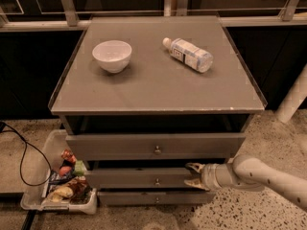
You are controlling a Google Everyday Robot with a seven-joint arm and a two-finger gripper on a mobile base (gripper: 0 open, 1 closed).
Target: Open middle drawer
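Note:
The middle drawer (124, 178) is the mid-sized grey front of three, with a small brass knob (157, 181) at its centre, and it looks nearly shut. My gripper (193, 176) has closed on the drawer's front. It sits in front of the right part of that drawer front, a short way right of the knob. One fingertip (193, 166) is near the drawer's top edge and the other is near its bottom edge. The white arm (259, 174) comes in from the lower right.
The tallest drawer front (156, 146) is above and the thinnest one (156, 198) is below. A white bowl (112, 55) and a lying plastic bottle (188, 54) rest on the cabinet top (153, 90). A bin of snacks (62, 181) and a black cable (21, 152) are on the floor at left. A white post (293, 99) stands at right.

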